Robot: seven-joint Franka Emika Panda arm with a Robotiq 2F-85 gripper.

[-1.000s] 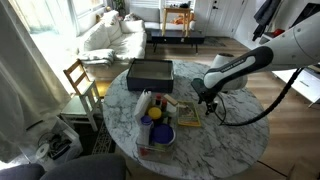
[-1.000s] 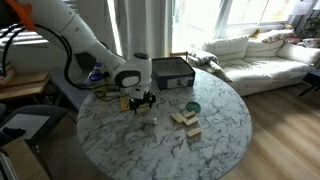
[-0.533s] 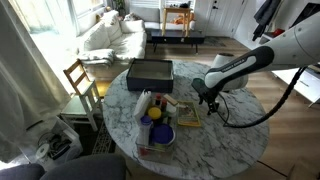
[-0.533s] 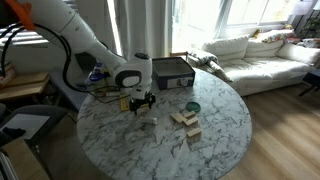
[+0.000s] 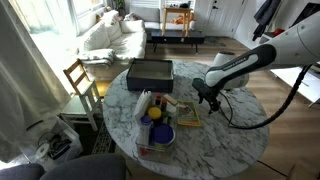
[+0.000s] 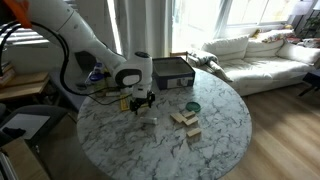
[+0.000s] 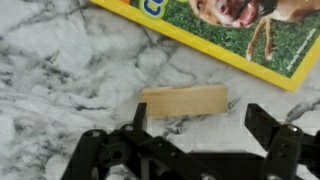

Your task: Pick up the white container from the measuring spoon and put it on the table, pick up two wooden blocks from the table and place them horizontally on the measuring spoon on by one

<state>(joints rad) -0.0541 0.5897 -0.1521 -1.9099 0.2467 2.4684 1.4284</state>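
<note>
Jaws wide apart above wooden block (image 7: 184, 101)

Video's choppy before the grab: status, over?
Claw open, empty, low over the block. Block flat on table, not gripped. Book beside it, apart; nothing between.

Bright living room, lots of daylight. A round marble table (image 5: 235, 143) sits on a wood plank floor (image 5: 292, 130), with a wooden chair (image 5: 80, 78) pulled up just beside it. A white sofa (image 6: 255, 48) runs under big windows (image 6: 250, 12). A pale curtain (image 5: 25, 60) hangs near the chair, and a small wooden shelf (image 5: 180, 18) stands by the far wall.
</note>
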